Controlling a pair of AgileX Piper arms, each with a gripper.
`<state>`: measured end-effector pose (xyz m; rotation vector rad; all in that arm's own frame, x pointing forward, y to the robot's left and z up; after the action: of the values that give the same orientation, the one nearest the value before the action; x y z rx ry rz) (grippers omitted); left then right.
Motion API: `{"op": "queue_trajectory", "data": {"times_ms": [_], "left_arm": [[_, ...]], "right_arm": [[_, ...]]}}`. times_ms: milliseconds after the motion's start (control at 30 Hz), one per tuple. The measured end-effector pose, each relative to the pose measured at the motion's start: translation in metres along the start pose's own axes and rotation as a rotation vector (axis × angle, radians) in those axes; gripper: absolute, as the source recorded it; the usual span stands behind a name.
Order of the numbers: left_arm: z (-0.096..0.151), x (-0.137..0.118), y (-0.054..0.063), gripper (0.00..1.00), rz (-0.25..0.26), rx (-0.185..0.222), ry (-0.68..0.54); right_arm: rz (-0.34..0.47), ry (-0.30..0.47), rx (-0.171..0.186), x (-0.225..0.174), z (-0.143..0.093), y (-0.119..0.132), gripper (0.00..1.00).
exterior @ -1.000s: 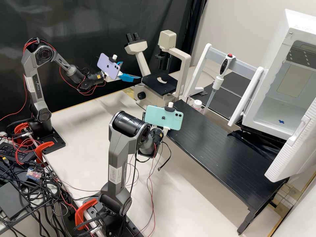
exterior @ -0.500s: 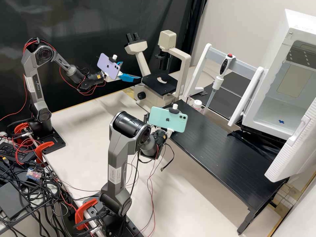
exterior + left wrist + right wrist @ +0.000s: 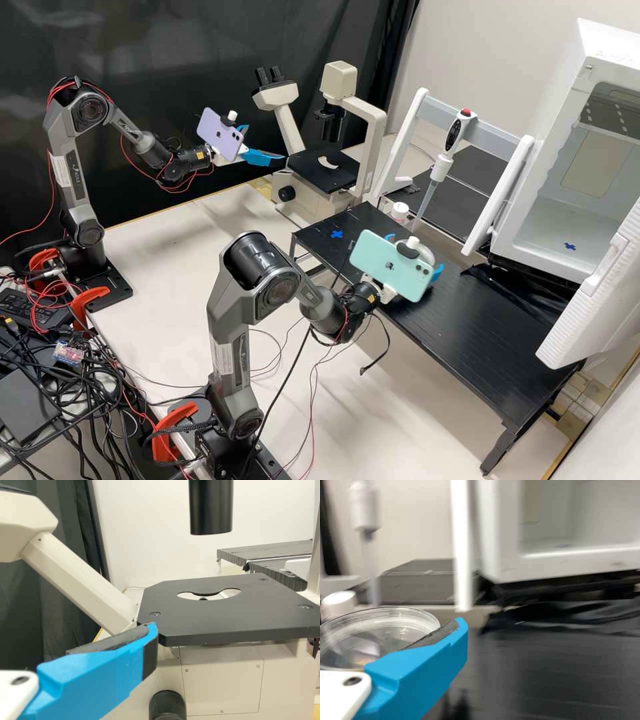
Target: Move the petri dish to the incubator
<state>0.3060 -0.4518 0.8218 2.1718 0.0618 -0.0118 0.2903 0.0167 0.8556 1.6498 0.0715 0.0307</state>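
1. Your R gripper [image 3: 416,251] is clamped on the petri dish [image 3: 395,630]; dish sits btwn its fingers, rim touching a pad.
2. You've got dish over the blk bench [image 3: 460,333], outside the incubator [image 3: 543,223].
3. Your L gripper [image 3: 267,143]: fingers apart, nr microscope [image 3: 313,177].

A pale tabletop [image 3: 167,247] carries a microscope [image 3: 310,200] near its far side, two arm bases along one edge, and a low black stand [image 3: 460,340] — on which lie a blue cross mark [image 3: 337,234] and crumpled black sheeting [image 3: 501,280].
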Motion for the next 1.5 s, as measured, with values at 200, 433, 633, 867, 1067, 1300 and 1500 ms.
{"op": "queue_trajectory", "data": {"times_ms": [200, 433, 633, 867, 1067, 1300, 1500], "left_arm": [[0.000, 0.000, 0.000, 1.00, 0.000, 0.000, 0.000], [0.000, 0.000, 0.000, 1.00, 0.000, 0.000, 0.000], [0.000, 0.000, 0.000, 1.00, 0.000, 0.000, 0.000], [0.000, 0.000, 0.000, 1.00, 0.000, 0.000, 0.000], [0.000, 0.000, 0.000, 1.00, 0.000, 0.000, 0.000], [0.000, 0.000, 0.000, 1.00, 0.000, 0.000, 0.000], [0.000, 0.000, 0.000, 1.00, 0.000, 0.000, 0.000]], "right_arm": [[0.100, 0.004, 0.020, 0.006, 0.001, 0.032, 0.00], [0.168, 0.004, -0.016, 0.027, -0.007, 0.066, 0.00], [0.185, -0.036, -0.024, 0.052, -0.008, 0.086, 0.00], [0.218, -0.104, -0.007, 0.076, -0.001, 0.109, 0.00], [0.237, -0.144, 0.004, 0.091, 0.006, 0.123, 0.00], [0.231, -0.188, 0.007, 0.118, 0.011, 0.134, 0.00], [0.195, -0.257, 0.028, 0.155, 0.019, 0.134, 0.00]]}}
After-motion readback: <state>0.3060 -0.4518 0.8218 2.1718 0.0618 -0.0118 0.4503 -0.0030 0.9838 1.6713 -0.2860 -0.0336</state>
